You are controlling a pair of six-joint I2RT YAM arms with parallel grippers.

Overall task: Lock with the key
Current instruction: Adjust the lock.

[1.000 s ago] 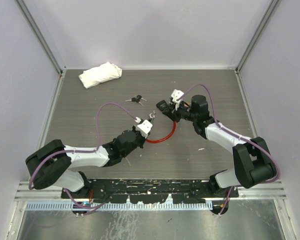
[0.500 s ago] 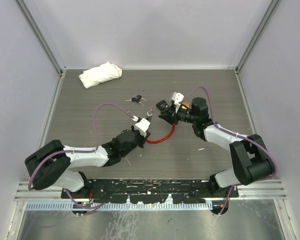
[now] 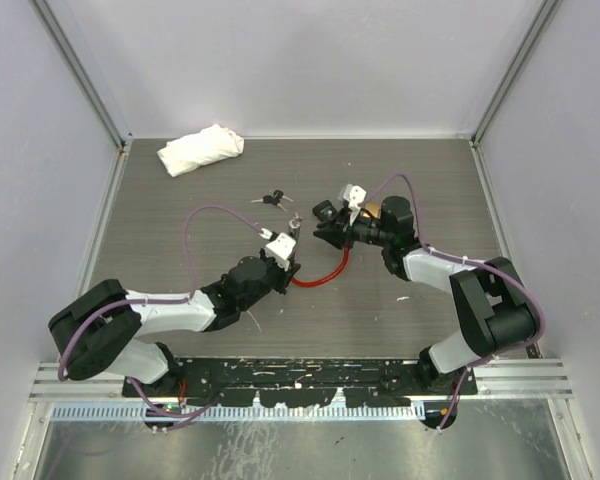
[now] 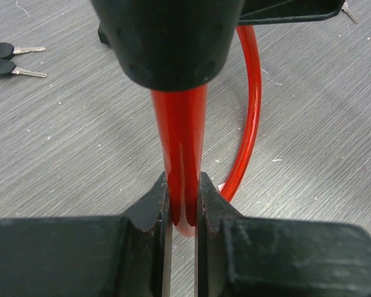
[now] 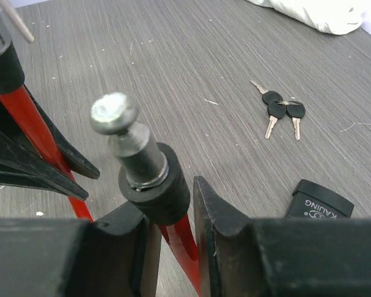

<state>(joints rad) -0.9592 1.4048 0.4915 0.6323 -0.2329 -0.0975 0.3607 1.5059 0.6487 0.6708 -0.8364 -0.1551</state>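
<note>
above the worktop point(image 4: 80, 136), left hand point(image 4: 184, 204) clamps the springy-looking red cable point(image 4: 179, 124); right hand point(image 5: 168, 201) straddles its collar point(image 5: 157, 185), the likeliest firm hold; clamped or not, unclear.

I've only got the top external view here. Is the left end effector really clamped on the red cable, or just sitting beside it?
Observer: Clamped. In the left wrist view the left end effector squeezes the red cable from both sides.
Operator: And the other side?
Observer: The right wrist view shows a black collar with a metal pin standing between the tips of the right end effector. I cannot tell how firmly it is gripped.
Operator: Anything readable nearby?
Observer: Yes, in the right wrist view a black lock body is printed KAIJING.
</note>
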